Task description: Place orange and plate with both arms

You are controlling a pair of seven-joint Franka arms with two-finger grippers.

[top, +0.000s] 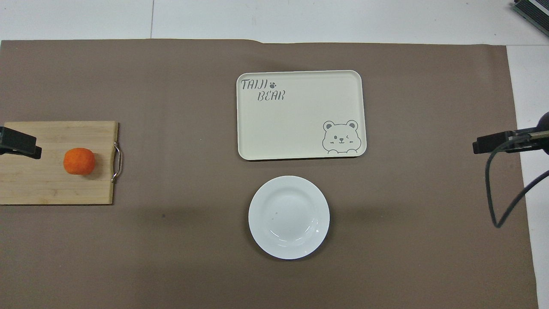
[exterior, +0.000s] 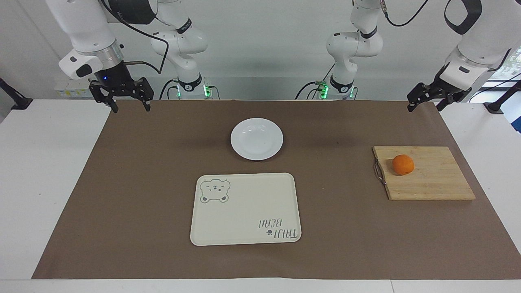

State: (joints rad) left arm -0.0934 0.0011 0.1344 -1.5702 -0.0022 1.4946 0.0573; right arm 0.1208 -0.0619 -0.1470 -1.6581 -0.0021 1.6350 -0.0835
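Note:
The orange (exterior: pixel 403 165) (top: pixel 79 161) rests on a wooden cutting board (exterior: pixel 435 183) (top: pixel 43 189) toward the left arm's end of the table. The white plate (exterior: pixel 257 138) (top: pixel 289 217) lies empty mid-table on the brown mat. My left gripper (exterior: pixel 423 106) (top: pixel 19 146) hangs open in the air over the mat at its own end, well above the board and holding nothing. My right gripper (exterior: pixel 131 108) (top: pixel 493 143) hangs open and empty over the mat at the right arm's end.
A cream rectangular tray (exterior: pixel 244 211) (top: pixel 300 124) with a bear print lies empty, just farther from the robots than the plate. The board has a metal handle (exterior: pixel 379 172) on the side facing the plate. White tabletop borders the mat at both ends.

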